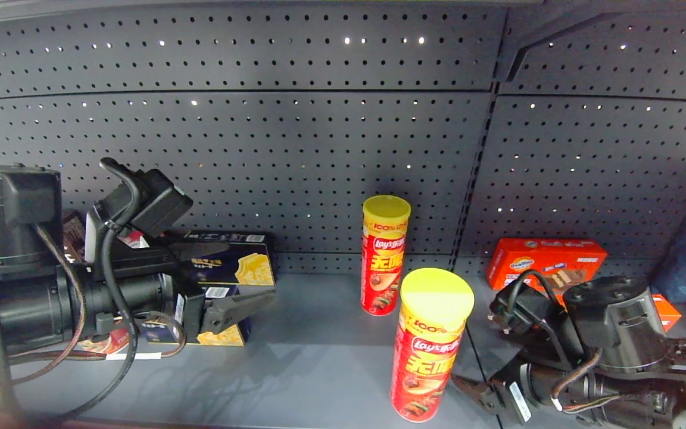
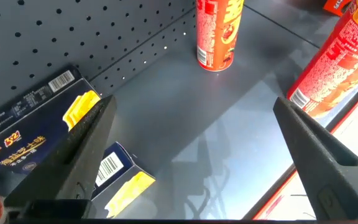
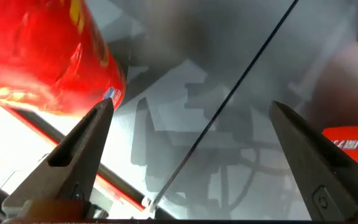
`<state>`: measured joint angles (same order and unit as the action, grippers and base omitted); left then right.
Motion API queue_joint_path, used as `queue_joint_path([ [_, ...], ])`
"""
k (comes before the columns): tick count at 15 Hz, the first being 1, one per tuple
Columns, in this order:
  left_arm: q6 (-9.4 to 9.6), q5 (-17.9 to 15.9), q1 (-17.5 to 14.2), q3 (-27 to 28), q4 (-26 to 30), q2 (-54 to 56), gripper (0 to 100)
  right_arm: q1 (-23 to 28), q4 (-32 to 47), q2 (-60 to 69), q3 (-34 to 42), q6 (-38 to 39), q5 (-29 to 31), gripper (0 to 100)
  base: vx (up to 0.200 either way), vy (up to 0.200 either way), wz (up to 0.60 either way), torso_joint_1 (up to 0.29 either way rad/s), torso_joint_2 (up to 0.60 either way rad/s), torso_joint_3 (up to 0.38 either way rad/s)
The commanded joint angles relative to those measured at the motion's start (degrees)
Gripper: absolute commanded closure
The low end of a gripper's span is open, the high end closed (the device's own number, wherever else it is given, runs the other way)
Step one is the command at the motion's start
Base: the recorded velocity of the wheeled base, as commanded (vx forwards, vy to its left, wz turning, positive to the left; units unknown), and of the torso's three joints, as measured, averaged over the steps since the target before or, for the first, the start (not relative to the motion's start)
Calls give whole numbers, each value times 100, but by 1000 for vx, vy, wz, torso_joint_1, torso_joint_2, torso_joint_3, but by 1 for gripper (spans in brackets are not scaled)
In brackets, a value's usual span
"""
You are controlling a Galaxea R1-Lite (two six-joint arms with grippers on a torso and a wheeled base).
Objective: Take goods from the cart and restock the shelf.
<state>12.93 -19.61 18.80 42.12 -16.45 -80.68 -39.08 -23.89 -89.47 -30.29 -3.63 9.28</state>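
The right gripper (image 3: 191, 106) is being held spread, empty — the yellow-lidded red cardboard crisp tube (image 1: 432, 345) just beside it is best being cleared by a straight, slow withdrawal.

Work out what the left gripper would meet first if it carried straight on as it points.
Probably the farther red can, standing nearly dead ahead of the left gripper; depth is unclear, so it might pass beside.
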Motion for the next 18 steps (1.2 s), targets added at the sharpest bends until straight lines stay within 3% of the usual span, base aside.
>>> queue_joint_path([
  [1,-1,2,1,-11,1,-9,0,-38,-1,35,-3,-6,-5,0,0,0,0,0,0,0],
  [18,7,2,-52,-90,1,-9,0,-398,-124,-537,-407,3,-14,0,0,0,0,0,0,0],
])
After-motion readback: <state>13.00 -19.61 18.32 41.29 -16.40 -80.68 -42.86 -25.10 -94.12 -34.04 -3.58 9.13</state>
